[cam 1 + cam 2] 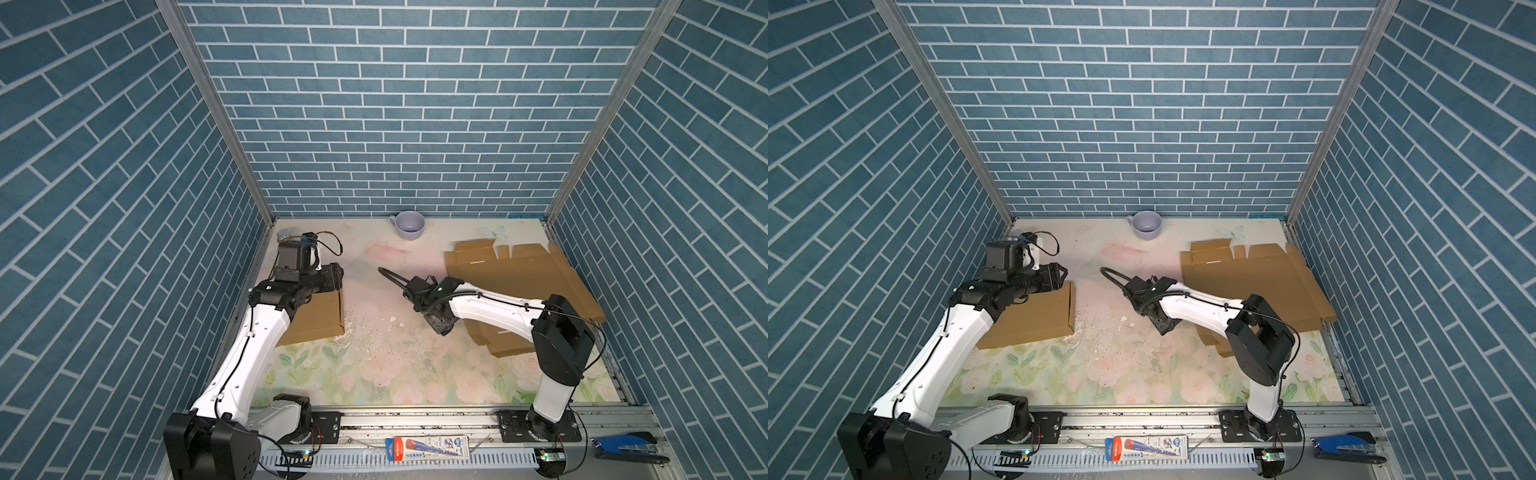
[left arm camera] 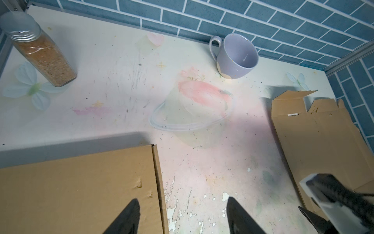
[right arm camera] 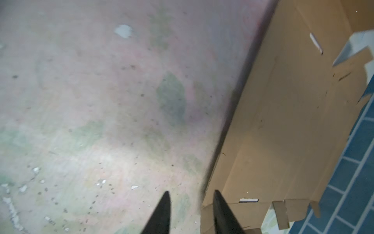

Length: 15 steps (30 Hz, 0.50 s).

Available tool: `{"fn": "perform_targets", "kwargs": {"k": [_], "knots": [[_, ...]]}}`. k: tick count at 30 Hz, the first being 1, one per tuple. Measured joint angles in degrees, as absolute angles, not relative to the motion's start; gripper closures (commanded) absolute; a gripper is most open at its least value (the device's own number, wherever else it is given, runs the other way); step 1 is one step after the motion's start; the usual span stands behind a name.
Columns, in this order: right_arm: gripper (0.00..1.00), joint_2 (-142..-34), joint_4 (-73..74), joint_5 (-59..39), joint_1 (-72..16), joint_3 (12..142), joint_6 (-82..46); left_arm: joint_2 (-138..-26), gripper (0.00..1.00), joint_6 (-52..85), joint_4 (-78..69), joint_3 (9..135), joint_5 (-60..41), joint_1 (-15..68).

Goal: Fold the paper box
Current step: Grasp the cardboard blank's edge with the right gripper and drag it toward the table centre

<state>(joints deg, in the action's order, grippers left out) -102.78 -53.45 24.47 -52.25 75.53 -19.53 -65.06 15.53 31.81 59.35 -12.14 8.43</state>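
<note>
The step in hand seems to be taking up the flat cardboard blank point(image 1: 519, 274), lying at 3 o'clock on the worktop point(image 1: 374, 365); a folded box point(image 1: 320, 320) lies at 9 o'clock. Next, the right pincer point(image 3: 191, 192), half open and empty, must catch the blank's edge just beside it. The left pincer point(image 2: 182, 199) gapes empty above the folded box

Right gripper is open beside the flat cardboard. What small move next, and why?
Probably ease the right gripper toward the flat cardboard until its edge sits between the open jaws, ready to close. In the right wrist view the jaws hold nothing, and that edge lies beside one fingertip; the cardboard lies unfolded. The left gripper is open above the folded box, holding nothing.
</note>
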Motion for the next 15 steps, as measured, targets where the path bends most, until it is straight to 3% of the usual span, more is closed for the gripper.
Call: {"fn": "perform_targets", "kwargs": {"k": [5,15], "knots": [[0.38,-100.6,-54.8,22.3,-46.7,75.2,-21.2,-65.3,0.31,16.7,30.2,57.1,-13.7,9.9],[0.39,-110.5,-54.5,27.9,-46.7,75.2,-20.6,-65.9,0.31,17.7,28.1,55.4,-15.0,10.4]]}}
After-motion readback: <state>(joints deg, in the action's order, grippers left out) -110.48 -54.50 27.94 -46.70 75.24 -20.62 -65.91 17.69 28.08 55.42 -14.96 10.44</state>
